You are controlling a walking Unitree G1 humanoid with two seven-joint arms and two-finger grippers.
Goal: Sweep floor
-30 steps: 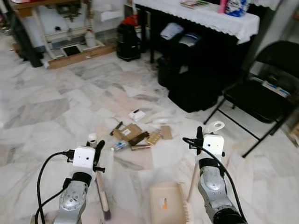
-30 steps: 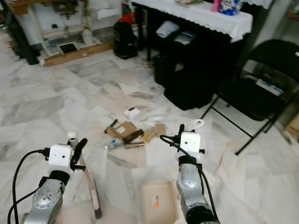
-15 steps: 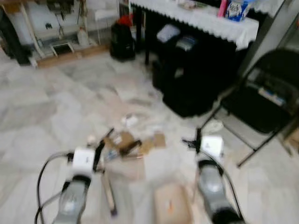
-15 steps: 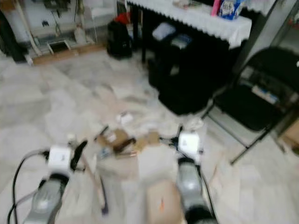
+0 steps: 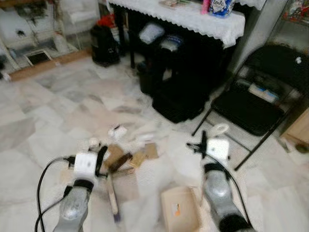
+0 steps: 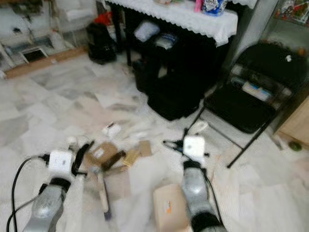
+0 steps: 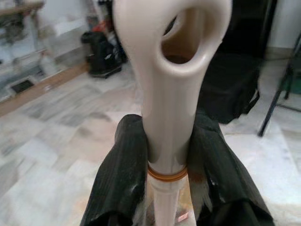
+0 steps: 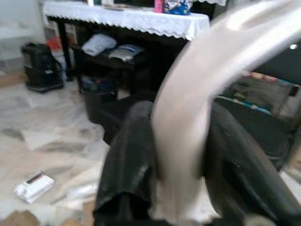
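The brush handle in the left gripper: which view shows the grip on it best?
The left wrist view: the brush handle stands sharp between the two black fingers, which clamp it just above an orange ring. The eye views are blurred; there the left gripper holds the brush slanting down to the floor.

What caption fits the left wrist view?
Left gripper shut on the cream brush handle, marble floor beyond.

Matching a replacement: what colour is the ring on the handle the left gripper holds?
Orange, a thin ring around the cream handle, clearest in the left wrist view.
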